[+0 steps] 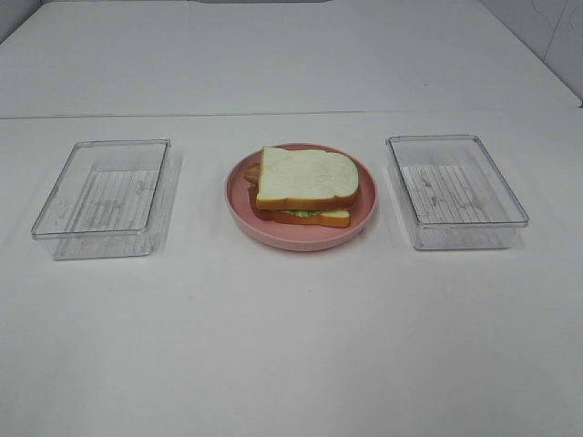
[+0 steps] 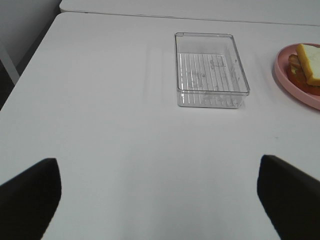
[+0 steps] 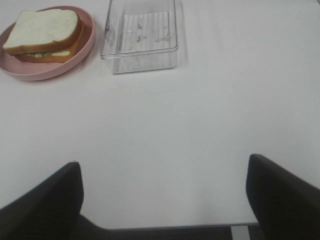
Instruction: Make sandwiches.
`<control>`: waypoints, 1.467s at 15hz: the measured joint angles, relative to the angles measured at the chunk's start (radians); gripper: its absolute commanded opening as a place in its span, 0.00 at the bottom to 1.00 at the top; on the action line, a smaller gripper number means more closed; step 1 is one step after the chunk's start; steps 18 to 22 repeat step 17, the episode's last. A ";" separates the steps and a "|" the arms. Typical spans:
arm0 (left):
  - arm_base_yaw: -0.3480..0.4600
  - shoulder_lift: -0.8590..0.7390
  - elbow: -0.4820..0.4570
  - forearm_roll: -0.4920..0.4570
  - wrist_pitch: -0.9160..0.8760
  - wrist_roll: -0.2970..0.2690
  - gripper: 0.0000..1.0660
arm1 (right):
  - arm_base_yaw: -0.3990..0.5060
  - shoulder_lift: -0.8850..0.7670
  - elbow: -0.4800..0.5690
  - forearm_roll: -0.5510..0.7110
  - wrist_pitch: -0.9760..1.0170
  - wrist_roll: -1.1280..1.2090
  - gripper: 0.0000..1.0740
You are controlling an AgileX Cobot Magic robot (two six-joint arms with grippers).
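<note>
One sandwich (image 1: pixel 305 185) lies stacked on a round pink plate (image 1: pixel 360 217) at the table's middle: white bread with orange-brown crust on top, green lettuce and reddish-brown filling showing at the edges, a second slice beneath. It also shows in the left wrist view (image 2: pixel 307 67) and the right wrist view (image 3: pixel 45 34). Neither gripper shows in the exterior high view. My left gripper (image 2: pixel 159 197) is open and empty, back from the left tray. My right gripper (image 3: pixel 164 197) is open and empty over the table's near edge, back from the right tray.
An empty clear plastic tray (image 1: pixel 102 197) stands left of the plate, also in the left wrist view (image 2: pixel 210 70). A second empty clear tray (image 1: pixel 454 189) stands right of it, also in the right wrist view (image 3: pixel 140 34). The white table's seam (image 1: pixel 137 116) runs behind them.
</note>
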 measured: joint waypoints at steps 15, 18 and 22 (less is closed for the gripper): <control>0.000 0.000 0.000 0.000 0.000 0.000 0.94 | -0.092 0.000 0.000 -0.015 -0.001 -0.012 0.80; 0.000 0.000 0.000 0.000 0.000 0.000 0.94 | -0.092 0.000 0.000 -0.015 -0.001 -0.012 0.80; 0.000 0.000 0.000 0.000 0.000 0.000 0.94 | -0.092 0.000 0.000 -0.015 -0.001 -0.012 0.80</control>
